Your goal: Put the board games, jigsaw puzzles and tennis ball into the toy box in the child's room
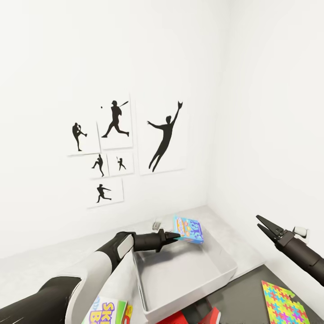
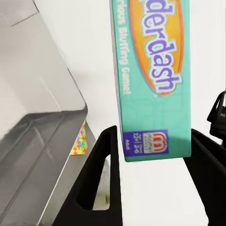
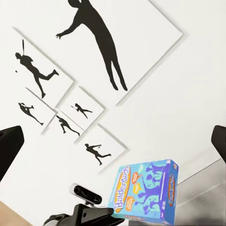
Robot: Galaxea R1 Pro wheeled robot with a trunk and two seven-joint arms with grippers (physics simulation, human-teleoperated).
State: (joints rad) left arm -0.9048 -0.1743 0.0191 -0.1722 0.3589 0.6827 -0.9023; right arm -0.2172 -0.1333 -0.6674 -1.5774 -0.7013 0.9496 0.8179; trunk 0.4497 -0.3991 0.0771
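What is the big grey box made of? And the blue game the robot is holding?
The toy box looks like smooth plastic or thin metal: plain grey walls with a soft sheen. Which one, I can't tell. The board game in the left tool looks like glossy printed cardboard, with flat sides, sharp edges and colourful lettering.

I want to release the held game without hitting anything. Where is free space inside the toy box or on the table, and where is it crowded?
The toy box interior looks bare under the Balderdash game held by the left gripper. The dark table is free between the box and the jigsaw puzzle. Crowded: the box's near side, with a colourful game box and red items.
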